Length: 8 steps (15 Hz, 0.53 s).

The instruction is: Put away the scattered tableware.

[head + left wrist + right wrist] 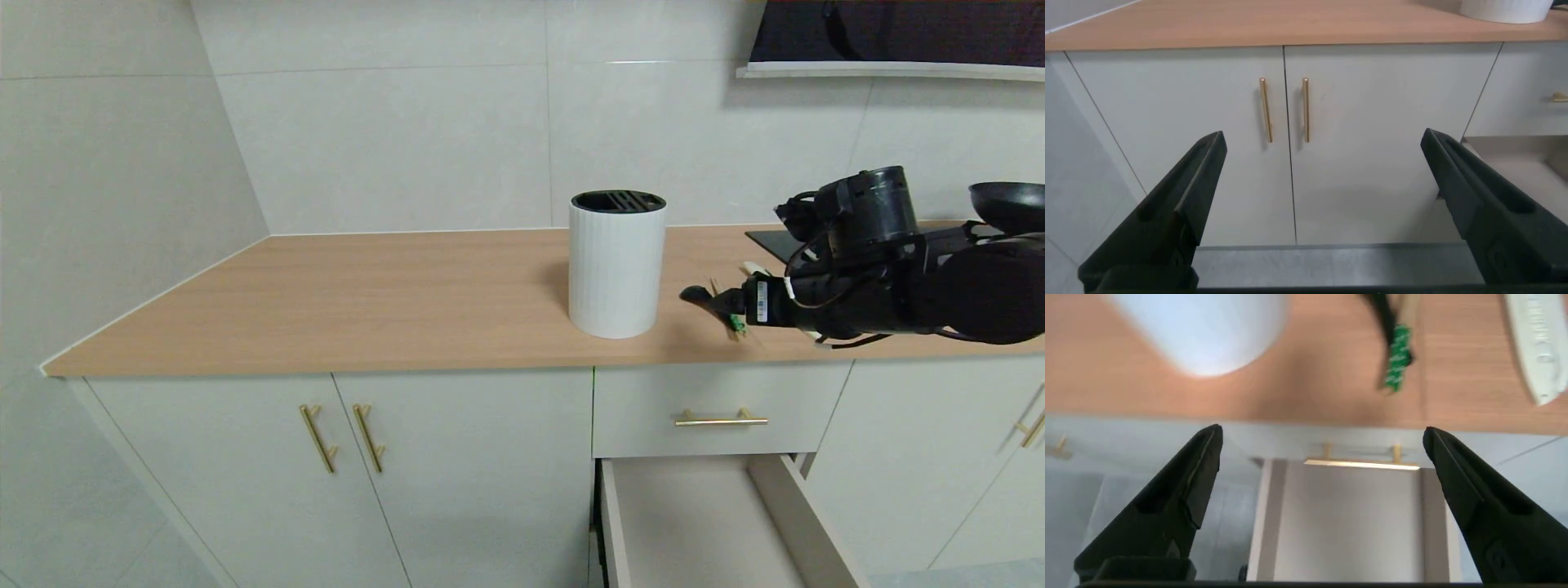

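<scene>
Right claw [1320, 434] gapes wide near chopsticks [1396, 355] lying front-to-back, green ends toward counter [1290, 392] edge; left claw [1323, 143] gapes wide facing cabinet doors.

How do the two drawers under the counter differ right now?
The upper drawer is shut; the lower drawer is pulled out. The upper drawer shows its front and gold handle; the lower drawer shows its bare inside. Both are pale and stacked in one column under the counter.
</scene>
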{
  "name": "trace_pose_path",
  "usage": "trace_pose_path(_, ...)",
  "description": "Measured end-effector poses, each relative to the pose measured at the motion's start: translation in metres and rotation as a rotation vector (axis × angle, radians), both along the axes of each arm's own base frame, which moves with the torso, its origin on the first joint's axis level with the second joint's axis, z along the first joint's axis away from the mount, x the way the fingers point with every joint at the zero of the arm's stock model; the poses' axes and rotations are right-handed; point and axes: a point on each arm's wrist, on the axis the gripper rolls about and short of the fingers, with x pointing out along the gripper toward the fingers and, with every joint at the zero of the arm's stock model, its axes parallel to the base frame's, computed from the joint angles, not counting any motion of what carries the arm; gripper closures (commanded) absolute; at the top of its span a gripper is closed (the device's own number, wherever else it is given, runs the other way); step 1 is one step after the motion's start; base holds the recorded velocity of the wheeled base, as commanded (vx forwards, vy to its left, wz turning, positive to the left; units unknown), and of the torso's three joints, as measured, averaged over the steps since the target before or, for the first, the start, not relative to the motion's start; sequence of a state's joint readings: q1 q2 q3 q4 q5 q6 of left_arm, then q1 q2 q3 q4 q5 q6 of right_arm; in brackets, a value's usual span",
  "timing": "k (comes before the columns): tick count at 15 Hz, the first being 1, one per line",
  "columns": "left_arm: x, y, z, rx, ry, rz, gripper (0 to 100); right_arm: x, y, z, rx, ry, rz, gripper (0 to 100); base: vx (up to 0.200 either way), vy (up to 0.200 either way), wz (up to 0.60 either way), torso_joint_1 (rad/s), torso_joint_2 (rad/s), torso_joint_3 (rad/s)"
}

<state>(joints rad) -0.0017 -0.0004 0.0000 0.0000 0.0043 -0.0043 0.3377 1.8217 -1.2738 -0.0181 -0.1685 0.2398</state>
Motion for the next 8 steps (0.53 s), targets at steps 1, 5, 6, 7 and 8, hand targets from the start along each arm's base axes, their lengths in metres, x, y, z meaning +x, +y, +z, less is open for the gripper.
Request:
trace_pose_path(1,0.000,0.000,0.000,0.000,0.000,0.000,0,0.005,-0.002,-0.002,0.000,-0.001,-0.013,0,0.000,0.000,0.00,0.000,0.00,0.000)
trace_pose_path(5,0.000,0.000,0.000,0.000,0.000,0.000,0,0.029,-0.004,-0.018,-0.053,0.010,-0.115,0,0.000,0.000,0.00,0.000,0.00,0.000)
trace_pose_path(6,0.000,0.000,0.000,0.000,0.000,0.000,0,0.035,-0.003,-0.025,-0.071,0.016,-0.143,0,0.000,0.000,0.00,0.000,0.00,0.000)
trace_pose_path(7,0.000,0.000,0.000,0.000,0.000,0.000,0,0.041,-0.002,-0.032,-0.085,0.029,-0.157,0,0.000,0.000,0.00,0.000,0.00,0.000)
trace_pose_path(8,0.000,0.000,0.000,0.000,0.000,0.000,0,0.046,-0.001,-0.039,-0.092,0.040,-0.161,0,0.000,0.000,0.00,0.000,0.00,0.000)
